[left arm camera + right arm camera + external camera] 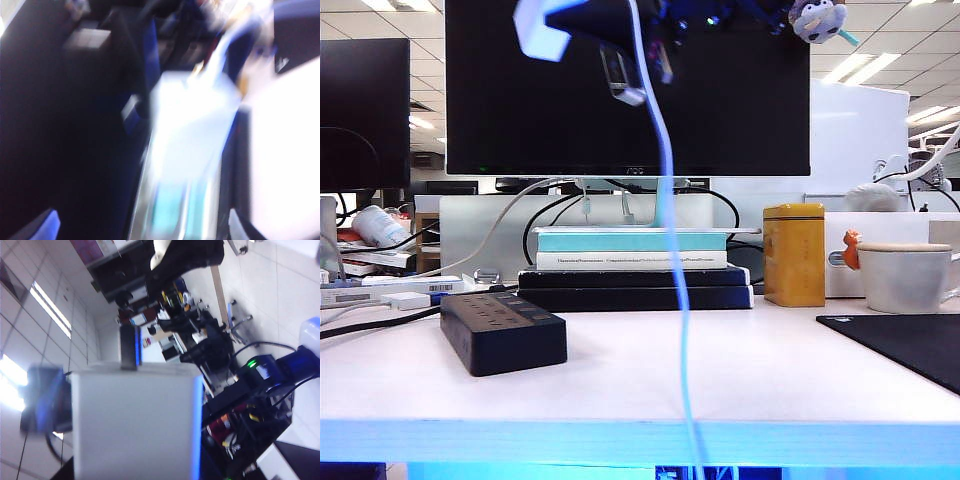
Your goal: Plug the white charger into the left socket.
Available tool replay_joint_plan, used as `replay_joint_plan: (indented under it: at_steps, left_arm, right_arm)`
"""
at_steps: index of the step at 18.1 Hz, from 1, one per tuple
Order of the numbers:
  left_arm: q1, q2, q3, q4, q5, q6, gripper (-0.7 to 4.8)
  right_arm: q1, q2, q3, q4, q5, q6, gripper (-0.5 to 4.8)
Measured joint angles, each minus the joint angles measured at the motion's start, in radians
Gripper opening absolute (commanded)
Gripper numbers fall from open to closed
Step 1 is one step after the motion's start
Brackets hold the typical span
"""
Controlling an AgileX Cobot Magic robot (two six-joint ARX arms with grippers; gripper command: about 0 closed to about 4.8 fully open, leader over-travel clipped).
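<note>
The white charger (540, 30) hangs high at the top edge of the exterior view, in front of the monitor, and its white cable (666, 200) drops past the table's front edge. In the right wrist view the charger (132, 420) fills the frame with a prong (130, 347) on its end. My right gripper (135, 475) is shut on it. My left gripper (142, 230) is open, fingertips (45, 227) wide apart, in a blurred view. The black power strip (503, 330) lies on the table far below, with the left socket (470, 302) at its far end.
A large monitor (620, 100) stands behind a stack of books (630, 265). A yellow tin (794, 255), a white mug (905, 277) and a black mat (910, 345) sit to the right. A small flat white piece (405, 299) lies left of the strip.
</note>
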Motion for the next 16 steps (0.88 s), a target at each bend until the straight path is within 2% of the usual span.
replay_joint_plan:
  at_steps: [2,5,9,13,16]
  left_arm:
    - [-0.003,0.005,0.0,0.006,0.011,0.003,4.79]
    - [-0.027,0.012,0.0,0.016,0.006,0.022,4.79]
    - [-0.024,0.011,0.0,0.018,0.002,0.047,4.78]
    - [-0.023,0.012,0.0,0.018,-0.008,0.049,4.65]
    - [-0.023,0.012,0.0,0.018,-0.085,0.069,4.64]
  right_arm:
    - [0.034,0.0,0.0,0.042,-0.003,0.049,0.44]
    - [0.072,0.0,0.0,0.186,-0.005,0.165,0.44]
    - [0.073,0.0,0.002,0.356,-0.006,0.295,0.44]
    - [0.075,0.0,0.002,0.378,-0.007,0.315,0.44]
    - [0.079,0.0,0.002,0.379,-0.01,0.318,0.44]
